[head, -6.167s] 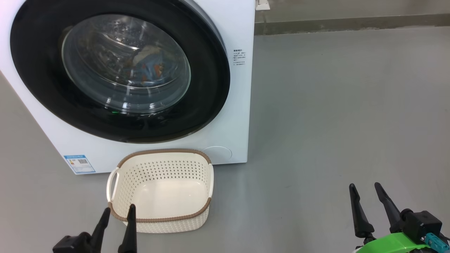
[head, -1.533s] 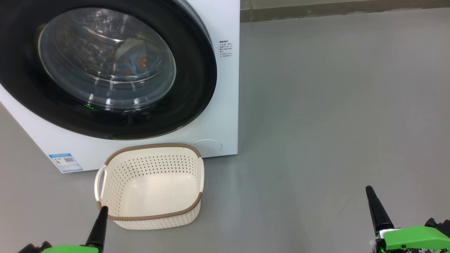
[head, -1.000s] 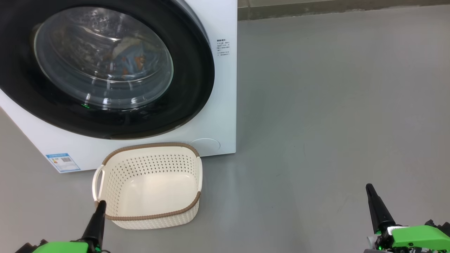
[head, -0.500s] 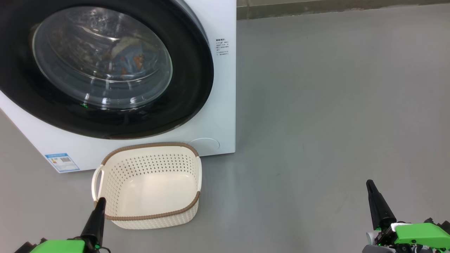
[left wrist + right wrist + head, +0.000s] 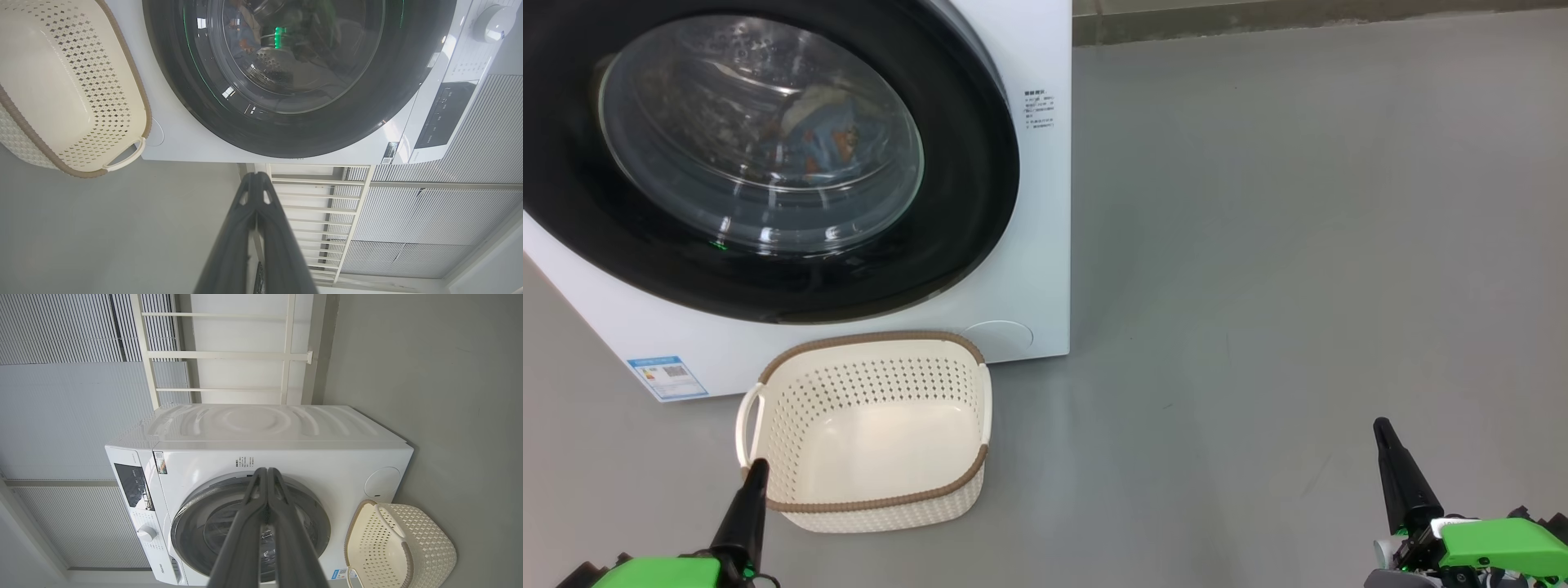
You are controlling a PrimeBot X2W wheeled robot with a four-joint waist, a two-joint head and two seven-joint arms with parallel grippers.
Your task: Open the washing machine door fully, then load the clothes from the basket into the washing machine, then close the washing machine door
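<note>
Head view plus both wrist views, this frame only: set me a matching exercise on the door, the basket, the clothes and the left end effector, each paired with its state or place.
Things:
1. washing machine door
2. basket
3. clothes
4. left end effector

States or places:
A. empty
B. shut, gripping nothing
C. closed, with a glossy black ring
D. inside the washing machine

Pairs: 1-C, 2-A, 3-D, 4-B

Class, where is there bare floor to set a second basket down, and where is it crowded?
Free: the floor right of the washing machine and basket, up to the right gripper. Crowded: the strip between the machine's front and the left gripper, taken by the basket.
</note>
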